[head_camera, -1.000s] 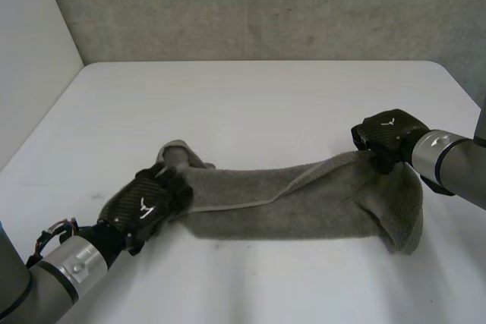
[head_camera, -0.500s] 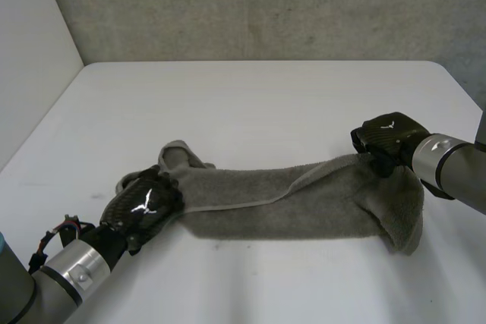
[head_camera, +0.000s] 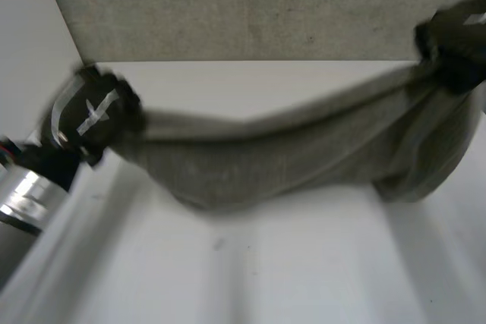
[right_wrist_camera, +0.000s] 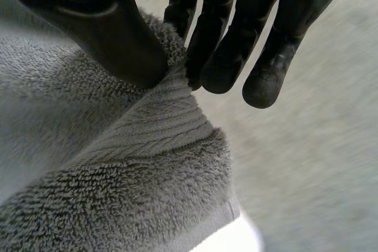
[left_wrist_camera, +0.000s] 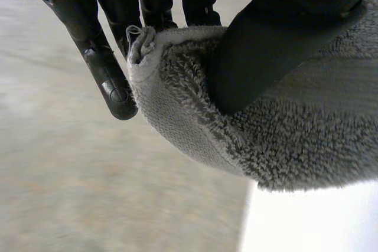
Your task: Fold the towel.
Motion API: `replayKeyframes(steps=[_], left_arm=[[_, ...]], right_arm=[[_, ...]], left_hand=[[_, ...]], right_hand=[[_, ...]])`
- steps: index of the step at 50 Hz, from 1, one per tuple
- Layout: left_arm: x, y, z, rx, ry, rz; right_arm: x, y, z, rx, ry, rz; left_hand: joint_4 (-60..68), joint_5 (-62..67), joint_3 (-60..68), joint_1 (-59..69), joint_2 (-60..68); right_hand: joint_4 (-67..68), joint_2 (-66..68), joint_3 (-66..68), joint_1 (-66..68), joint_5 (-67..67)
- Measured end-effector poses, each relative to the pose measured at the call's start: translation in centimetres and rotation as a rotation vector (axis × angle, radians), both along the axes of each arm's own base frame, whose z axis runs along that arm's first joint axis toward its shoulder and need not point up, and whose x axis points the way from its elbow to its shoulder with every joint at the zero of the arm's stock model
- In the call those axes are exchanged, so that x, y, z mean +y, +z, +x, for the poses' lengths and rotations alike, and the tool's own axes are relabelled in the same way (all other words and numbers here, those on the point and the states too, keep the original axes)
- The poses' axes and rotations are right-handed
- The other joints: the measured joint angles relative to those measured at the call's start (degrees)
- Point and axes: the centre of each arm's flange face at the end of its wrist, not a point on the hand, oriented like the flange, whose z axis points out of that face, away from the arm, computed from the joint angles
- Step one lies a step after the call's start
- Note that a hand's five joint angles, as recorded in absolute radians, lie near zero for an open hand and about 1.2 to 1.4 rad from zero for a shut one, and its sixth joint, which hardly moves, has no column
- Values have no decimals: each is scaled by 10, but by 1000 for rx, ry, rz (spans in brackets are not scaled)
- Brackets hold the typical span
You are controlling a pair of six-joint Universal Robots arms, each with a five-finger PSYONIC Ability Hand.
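Fold step | towel (head_camera: 281,161) hangs between my hands, middle sagging over surface (head_camera: 304,278) | left robot hand (head_camera: 91,115) and right robot hand (head_camera: 456,36) each pinch one end | judgement: hold ends level, tension even, pinches firm.

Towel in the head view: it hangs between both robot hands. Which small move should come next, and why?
The left robot hand and the right robot hand each pinch one end of the gray towel, whose middle sags toward the table. So probably draw them apart a little, to stretch it out.
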Motion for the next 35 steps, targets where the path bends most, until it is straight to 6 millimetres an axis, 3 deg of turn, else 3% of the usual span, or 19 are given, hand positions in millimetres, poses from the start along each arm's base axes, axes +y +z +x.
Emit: replayKeyframes(steps=[1, 4, 7, 10, 14, 19, 22, 29, 32, 35], left_arm=[[0, 7, 1, 27, 1, -7], [3, 56, 7, 211, -10, -31], [5, 85, 14, 327, -13, -16], [4, 102, 21, 401, 2, 31], [0, 107, 28, 445, 41, 131], [-14, 85, 32, 446, 101, 313], [-29, 55, 32, 433, 148, 458], [-67, 4, 23, 407, 224, 659], [-86, -4, 15, 400, 240, 686], [-103, 1, 6, 404, 235, 667]], right_arm=[[3, 8, -1, -3, -3, -21], [20, 48, -10, -15, -24, -138], [29, 73, -17, -19, -47, -209], [32, 89, -25, -17, -73, -248], [30, 94, -32, 1, -103, -241], [9, 63, -35, 76, -103, -109], [-12, 25, -35, 170, -82, 13], [-49, -40, -24, 302, -24, 183], [-63, -55, -8, 328, -2, 191], [-78, -56, 10, 336, 3, 126]], left_hand=[[0, 0, 0, 0, 0], [0, 0, 0, 0, 0], [0, 0, 0, 0, 0], [0, 0, 0, 0, 0], [0, 3, 0, 5, 0], [0, 3, 0, 5, 0], [0, 3, 0, 5, 0], [0, 5, 0, 8, 0], [0, 5, 0, 10, 0], [0, 6, 0, 11, 0]], right_hand=[[0, 0, 0, 0, 0], [0, 0, 0, 0, 0], [0, 0, 0, 0, 0], [0, 0, 0, 0, 0], [0, 3, 0, 0, 0], [0, 9, 0, 0, 0], [0, 9, 0, 0, 0], [0, 9, 1, 0, 3], [0, 9, 1, 0, 5], [0, 9, 1, 0, 7]])
